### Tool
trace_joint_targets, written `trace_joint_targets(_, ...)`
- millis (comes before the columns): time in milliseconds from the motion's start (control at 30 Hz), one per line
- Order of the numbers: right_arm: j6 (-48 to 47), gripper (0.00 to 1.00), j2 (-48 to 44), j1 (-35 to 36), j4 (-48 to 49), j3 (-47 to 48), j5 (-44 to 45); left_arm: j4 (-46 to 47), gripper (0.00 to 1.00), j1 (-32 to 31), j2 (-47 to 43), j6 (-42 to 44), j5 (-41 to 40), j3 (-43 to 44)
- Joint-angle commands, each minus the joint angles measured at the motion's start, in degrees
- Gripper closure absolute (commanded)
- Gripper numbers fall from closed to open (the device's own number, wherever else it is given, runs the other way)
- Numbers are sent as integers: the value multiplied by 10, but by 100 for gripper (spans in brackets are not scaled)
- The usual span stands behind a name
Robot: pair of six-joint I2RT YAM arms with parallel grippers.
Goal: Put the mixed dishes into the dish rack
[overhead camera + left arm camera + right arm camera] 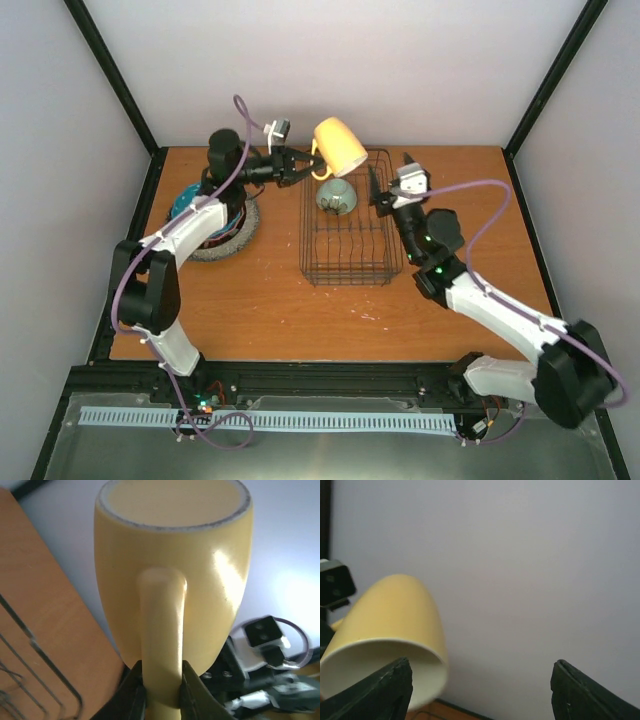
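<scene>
My left gripper [297, 166] is shut on the handle of the yellow mug [340, 146] and holds it tilted in the air over the far left corner of the dish rack [345, 262]. In the left wrist view the jaws [162, 692] pinch the mug's handle [161, 630]. The pale green bowl [336, 196] sits in the rack's far end. My right gripper [386, 186] is open and empty by the rack's far right edge; its view shows the mug [390, 622] to the left of its fingers [385, 690]. The blue dotted plate [183, 203] lies on the grey speckled plate [232, 243] under my left arm. The pink-red plate shows only as a thin rim under the blue one.
The plate stack sits at the table's left side, left of the rack. Black frame posts [115, 90] and pale walls close in the back and sides. A corner of the rack's wire [35, 670] shows below the mug in the left wrist view.
</scene>
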Motion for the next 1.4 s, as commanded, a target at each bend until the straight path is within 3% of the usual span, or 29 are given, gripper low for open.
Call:
trace_joint_targets(0,-18,25,-110,-2,10,-51,148,-327,99,-3,-10,286,-69,149)
trace_joint_targets(200,-16,24,-244,-5,-42,-117,186,-532,99,-28,76,504,-207,301)
trace_joint_targets(333,-22,24,-277,-7,-68,-127,197,-601,99,-88,138,638,-339,370)
trace_joint_targets(400,-23,24,-288,-7,-72,-132,195,-623,99,-102,168,659,-373,399)
trace_joint_targets(600,-20,24,-300,-9,-83,-140,190,-608,99,-153,190,698,-488,391)
trace_joint_targets(967,-7,25,-308,-10,-83,-151,179,-504,99,-187,180,668,-617,295)
trace_joint_targets(1367,0,25,-334,-10,-104,-151,178,-556,99,-265,332,614,-768,478)
